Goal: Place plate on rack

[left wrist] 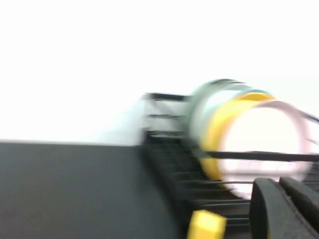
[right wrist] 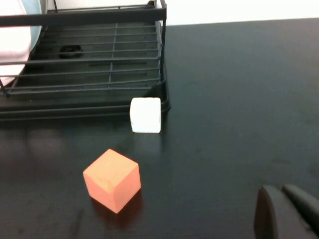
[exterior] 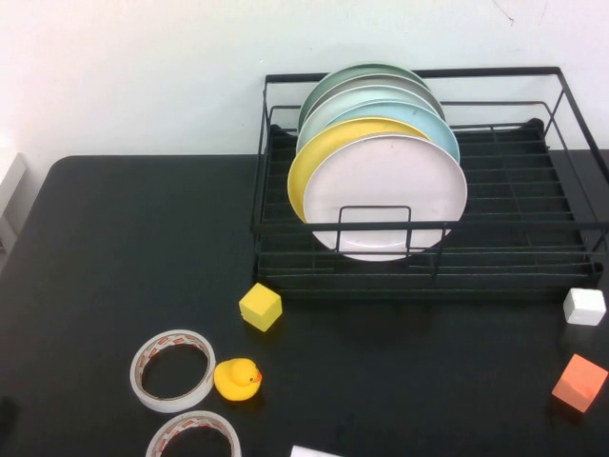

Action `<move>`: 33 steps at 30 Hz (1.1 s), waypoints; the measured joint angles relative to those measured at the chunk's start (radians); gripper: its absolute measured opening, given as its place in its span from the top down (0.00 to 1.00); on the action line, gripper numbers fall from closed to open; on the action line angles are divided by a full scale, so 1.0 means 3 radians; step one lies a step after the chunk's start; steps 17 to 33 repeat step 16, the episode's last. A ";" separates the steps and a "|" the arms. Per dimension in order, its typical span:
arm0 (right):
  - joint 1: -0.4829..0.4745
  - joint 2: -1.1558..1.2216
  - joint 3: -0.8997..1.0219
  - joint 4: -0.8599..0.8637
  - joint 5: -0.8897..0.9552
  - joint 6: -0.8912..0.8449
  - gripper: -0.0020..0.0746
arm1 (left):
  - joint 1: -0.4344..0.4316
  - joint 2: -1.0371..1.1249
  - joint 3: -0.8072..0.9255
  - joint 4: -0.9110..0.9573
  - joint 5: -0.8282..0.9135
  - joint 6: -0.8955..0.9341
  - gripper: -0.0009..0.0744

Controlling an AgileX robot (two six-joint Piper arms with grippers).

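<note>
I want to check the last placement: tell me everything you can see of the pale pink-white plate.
The plate is large, round and very pale pink-white, smooth and matte with a shallow rim. It stands on edge, leaning slightly back, at the front of a row of plates in the black wire rack, right in front of the yellow plate. Its lower edge sits in the slotted base behind the front rail. Neither gripper touches it; both are shut, and only the left one shows in the high view.
</note>
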 joint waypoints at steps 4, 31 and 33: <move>0.0000 0.0000 0.0000 0.0000 0.0000 0.0000 0.97 | 0.0615 -0.0111 0.0113 -0.0074 0.0295 0.0013 0.99; 0.0000 0.0000 0.0000 -0.0002 0.0000 0.0000 0.97 | 0.0987 -0.0119 0.0310 -0.0352 0.0603 0.0084 0.99; 0.0000 0.0000 0.0000 -0.0002 0.0000 0.0000 0.97 | 0.0987 -0.0119 0.0310 -0.0352 0.0603 0.0084 0.99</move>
